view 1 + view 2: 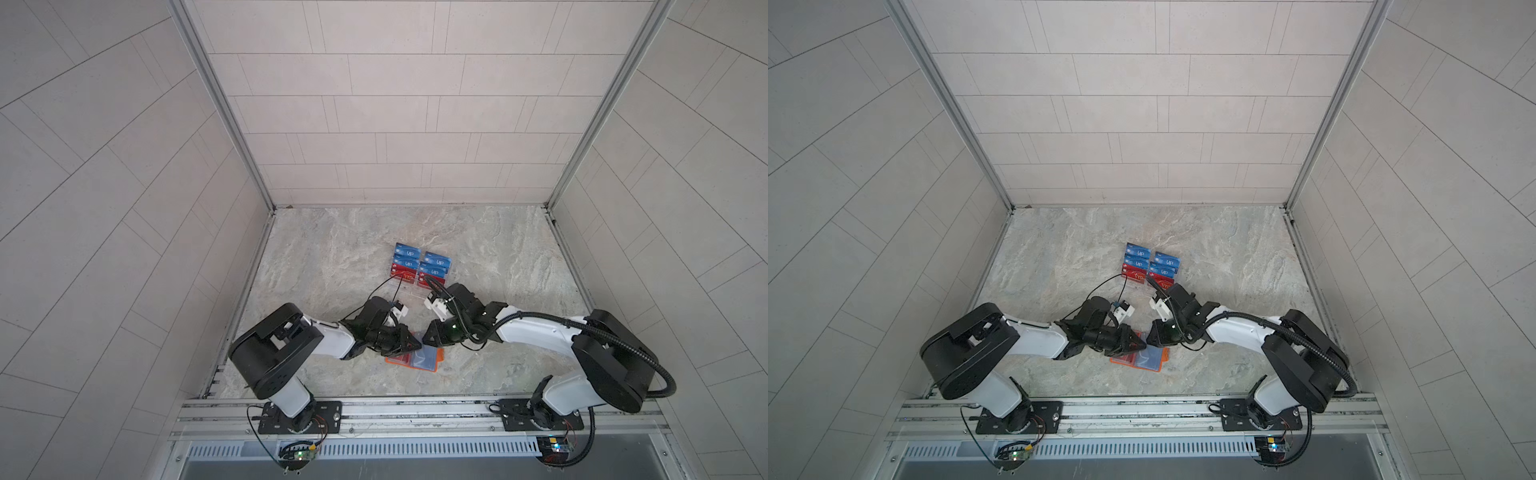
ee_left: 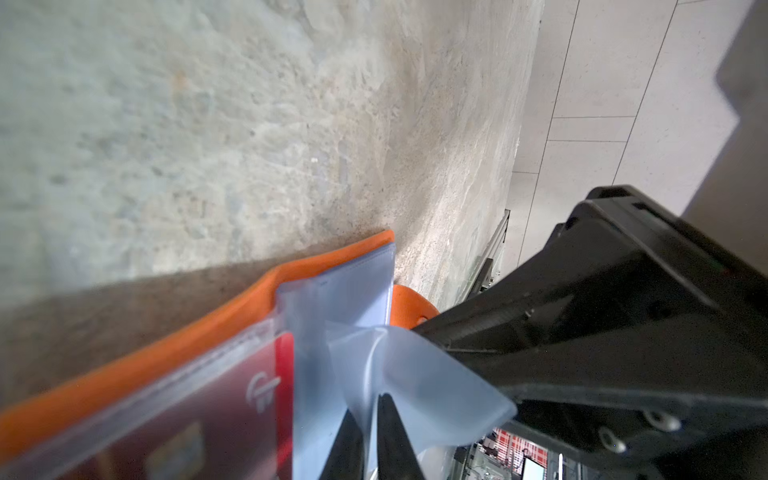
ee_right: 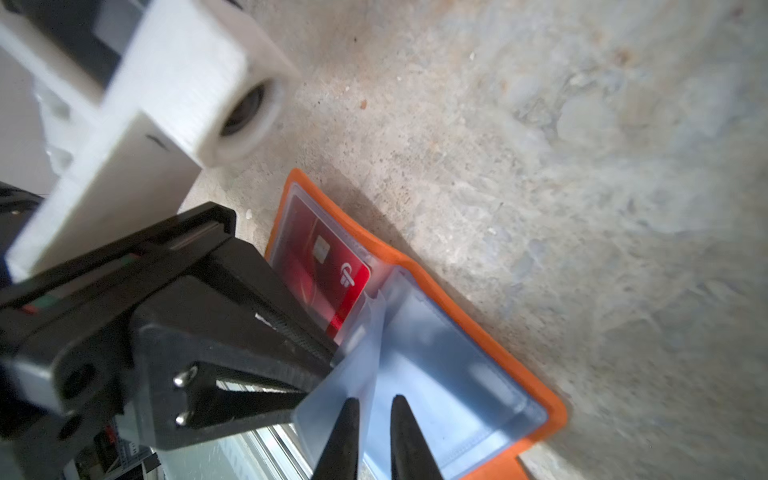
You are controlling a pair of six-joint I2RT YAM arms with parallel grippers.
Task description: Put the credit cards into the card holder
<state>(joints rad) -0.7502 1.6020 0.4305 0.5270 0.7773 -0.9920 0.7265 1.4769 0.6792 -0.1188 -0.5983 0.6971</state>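
Your stone-grey table (image 1: 340, 249) sits between tiled walls. Both grippers meet at its near middle over the open holder (image 1: 432, 360): the right gripper (image 3: 372, 411) pinches a floppy clear sleeve (image 3: 336, 399); whether the left gripper (image 2: 370, 419) grips it I cannot tell. Sleeves are slippery and limp, so pinch near the free edge. Both forearms slant inward, low. Spare cards (image 1: 406, 252) stand farther back.

Orange card holder (image 1: 415, 359), blue and red credit cards (image 1: 420, 266), grey marbled table (image 1: 498, 257).
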